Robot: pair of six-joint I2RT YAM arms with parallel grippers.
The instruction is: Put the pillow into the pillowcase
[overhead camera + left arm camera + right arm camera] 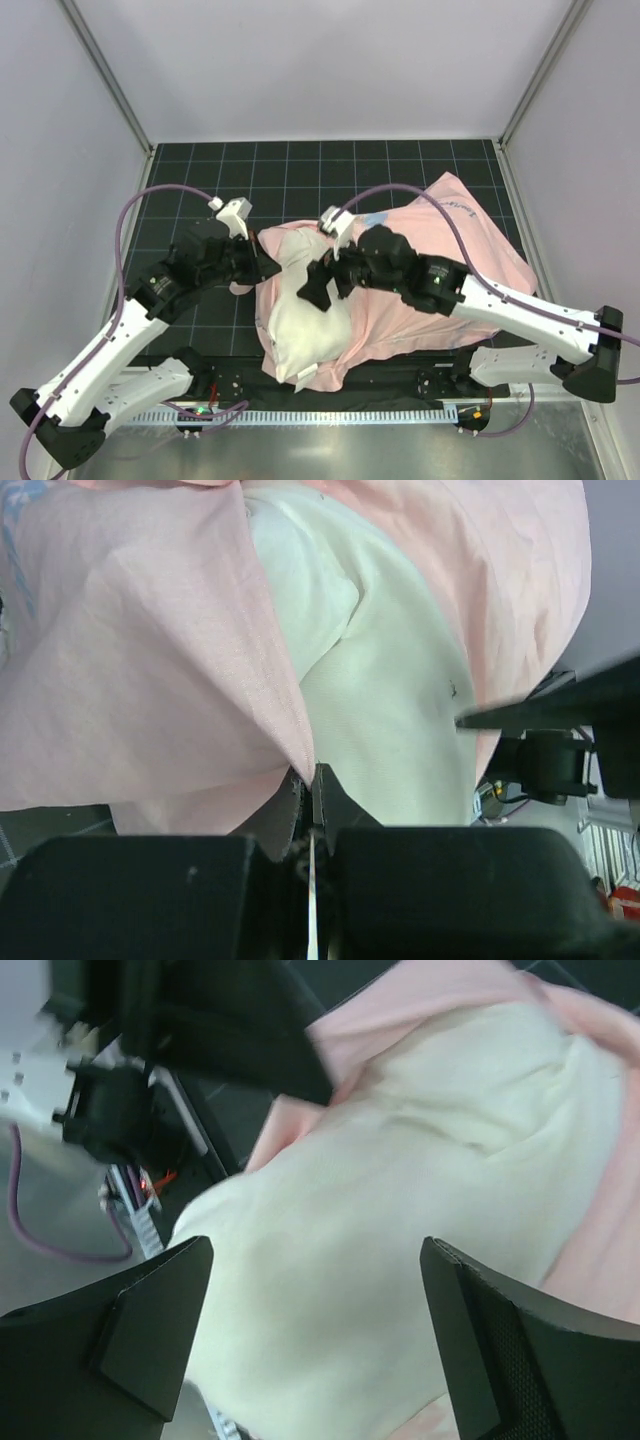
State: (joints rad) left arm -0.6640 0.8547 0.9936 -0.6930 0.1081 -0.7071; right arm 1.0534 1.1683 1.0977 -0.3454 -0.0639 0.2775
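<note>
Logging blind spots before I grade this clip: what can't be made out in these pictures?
- Top view: how far the pillow sits inside the pillowcase; the right arm covers the opening.
- Left wrist: how much pillowcase the left fingers pinch; it vanishes between them.
- Right wrist: blurred; the pillow's near end is cut off by the bottom edge and the right fingers.

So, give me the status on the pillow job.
Done: the far end of the pillow looks tucked inside the pillowcase. In hand: the left claw is shut on the pillowcase's edge, and the right claw hangs open over the pillow. Left: much of the pillow lies bare toward the near edge and needs covering.
</note>
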